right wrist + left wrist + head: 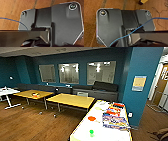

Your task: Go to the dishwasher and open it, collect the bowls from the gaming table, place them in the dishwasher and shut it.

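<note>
Sitting on the near end of the long white gaming table [100, 133], a green bowl [91, 132] and a red-orange bowl [92, 118] lie left of colourful boxes [113, 118]; yellow tables [71, 100] stand beyond. Neither gripper's opening can be told.
</note>
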